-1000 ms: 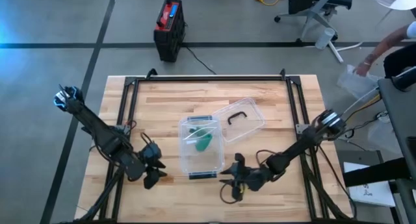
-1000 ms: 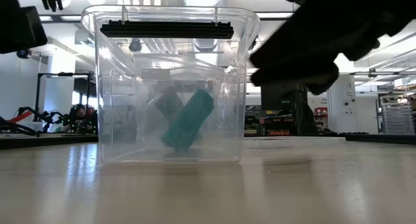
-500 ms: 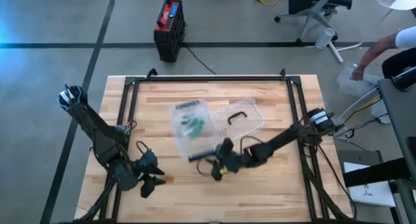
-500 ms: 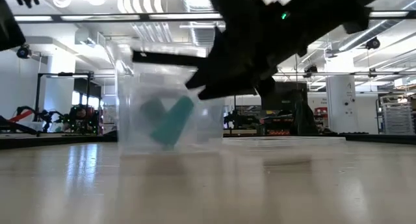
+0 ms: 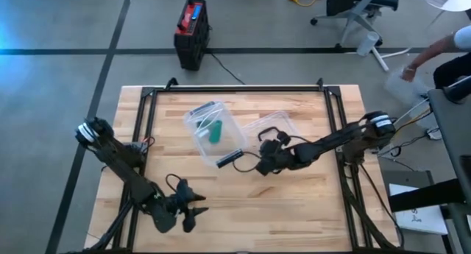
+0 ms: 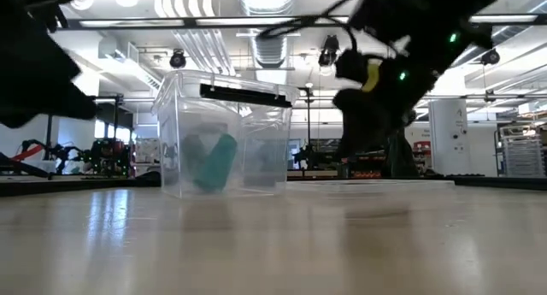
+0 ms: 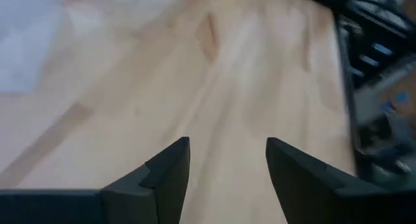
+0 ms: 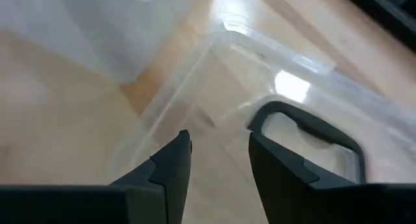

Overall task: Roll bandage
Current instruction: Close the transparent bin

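Bandage (image 5: 215,130), a green roll lying inside the clear box (image 5: 200,114) near the table's (image 5: 309,202) far-left middle, looked light and soft, best pinched across its sides, while the left gripper (image 5: 193,210) and right gripper (image 5: 266,160) both stood empty, fingers parted.

left gripper (image 5: 190,210) low, jaws apart; right gripper (image 5: 266,157) mid-table, seemingly parted

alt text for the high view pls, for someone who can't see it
Seen from above, a clear plastic bin holding a teal bandage roll sits mid-table beside its lid. The right gripper hovers open by the lid; the left gripper, open and empty, is near the front edge.
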`<state>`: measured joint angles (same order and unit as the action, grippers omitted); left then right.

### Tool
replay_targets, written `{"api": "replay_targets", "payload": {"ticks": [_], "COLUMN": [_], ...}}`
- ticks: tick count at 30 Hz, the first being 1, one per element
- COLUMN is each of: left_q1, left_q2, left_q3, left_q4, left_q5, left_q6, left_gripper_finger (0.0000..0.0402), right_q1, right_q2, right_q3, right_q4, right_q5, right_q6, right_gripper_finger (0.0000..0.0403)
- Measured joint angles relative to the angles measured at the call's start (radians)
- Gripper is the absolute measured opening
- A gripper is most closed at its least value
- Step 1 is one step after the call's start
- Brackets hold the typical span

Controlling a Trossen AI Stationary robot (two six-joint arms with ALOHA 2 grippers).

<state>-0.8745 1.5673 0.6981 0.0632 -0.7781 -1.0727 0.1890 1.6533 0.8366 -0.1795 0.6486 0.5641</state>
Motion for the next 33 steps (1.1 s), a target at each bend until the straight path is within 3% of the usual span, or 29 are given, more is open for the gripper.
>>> {"api": "replay_targets", "payload": {"ticks": [4,7,15,19,24,29,33], "left_q1": [0.026,0.038,0.1,0.15,0.206,0.246,0.31], "left_q2": [0.088,0.13,0.199,0.251,0.311,0.328,0.325], "left_q3": [0.021,0.036,0.064,0.098,0.187,0.252,0.258], "left_q4": [0.022,0.015,0.071,0.165,0.171,0.064,0.066], "left_q5": [-0.045,-0.053,-0.069,-0.061,-0.047,-0.042,0.011], "left_q6": [0.001,0.007,0.05,0.143,0.245,0.277,0.306], "left_gripper_finger": [0.0194,0.0194,0.0194,0.0194,0.0194,0.0194,0.0193], "right_q1": [-0.028,-0.002,0.269,0.356,0.373,0.431,0.503], "right_q2": [0.042,0.065,0.043,0.002,-0.02,0.029,0.051], "right_q3": [-0.068,-0.071,-0.029,0.014,0.022,0.015,0.066], "right_q4": [0.089,0.116,0.207,0.152,-0.089,-0.018,-0.033], "right_q5": [-0.031,-0.121,-0.246,-0.211,-0.134,-0.296,-0.328], "right_q6": [-0.009,-0.002,0.064,0.057,0.173,0.142,0.107], "right_gripper_finger": [0.0149,0.0147,0.0141,0.0145,0.0141,0.0129,0.0124]}}
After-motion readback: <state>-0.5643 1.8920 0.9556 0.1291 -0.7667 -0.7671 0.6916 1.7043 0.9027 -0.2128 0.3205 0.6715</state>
